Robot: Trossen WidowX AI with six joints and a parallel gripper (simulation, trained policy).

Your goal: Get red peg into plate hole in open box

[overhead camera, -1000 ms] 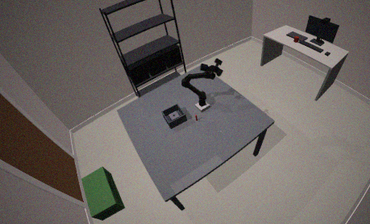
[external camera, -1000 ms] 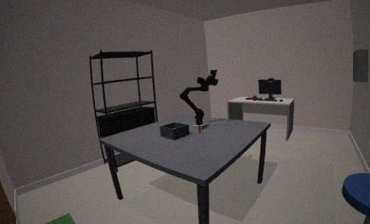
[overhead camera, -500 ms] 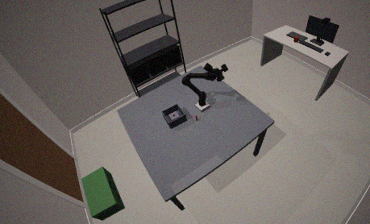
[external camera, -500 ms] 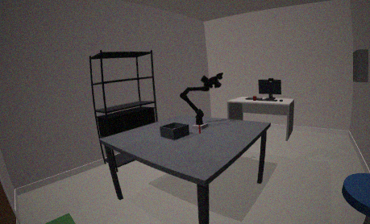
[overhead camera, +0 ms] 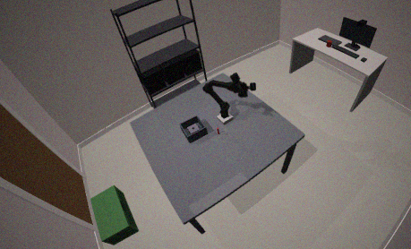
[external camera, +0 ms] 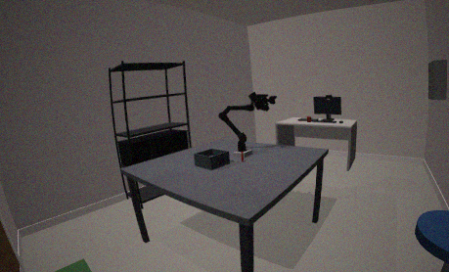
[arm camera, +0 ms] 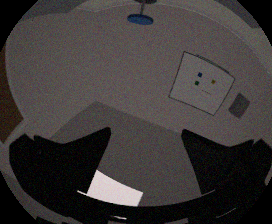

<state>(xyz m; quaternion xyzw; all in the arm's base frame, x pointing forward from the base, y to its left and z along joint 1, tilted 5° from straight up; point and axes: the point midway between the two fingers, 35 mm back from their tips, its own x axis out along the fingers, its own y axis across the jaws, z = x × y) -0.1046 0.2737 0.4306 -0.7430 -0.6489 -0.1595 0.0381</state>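
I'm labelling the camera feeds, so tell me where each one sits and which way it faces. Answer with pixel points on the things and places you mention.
Top: high above, looking down on the table (overhead camera: pixel 172 161) (external camera: pixel 193 186); whole arm shows.
Exterior: lower, off the table's side, facing across it; whole arm again.
Wrist: on the arm, looking out past the open gripper (overhead camera: pixel 248 89) (external camera: pixel 273 100) (arm camera: pixel 146 132); fingers show.
Top and exterior share the box (overhead camera: pixel 200 135) (external camera: pixel 212 160) and red peg (overhead camera: pixel 218 131) (external camera: pixel 243 157).

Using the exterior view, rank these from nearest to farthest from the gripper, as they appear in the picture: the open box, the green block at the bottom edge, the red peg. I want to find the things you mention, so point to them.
1. Red peg (overhead camera: pixel 218 131) (external camera: pixel 243 157): upright on the table, below the gripper (overhead camera: pixel 248 90) (external camera: pixel 274 100).
2. Open box (overhead camera: pixel 200 136) (external camera: pixel 212 160): left of the peg in the picture.
3. Green block (overhead camera: pixel 108 214) (external camera: pixel 75 267): bottom left, cut by the frame.
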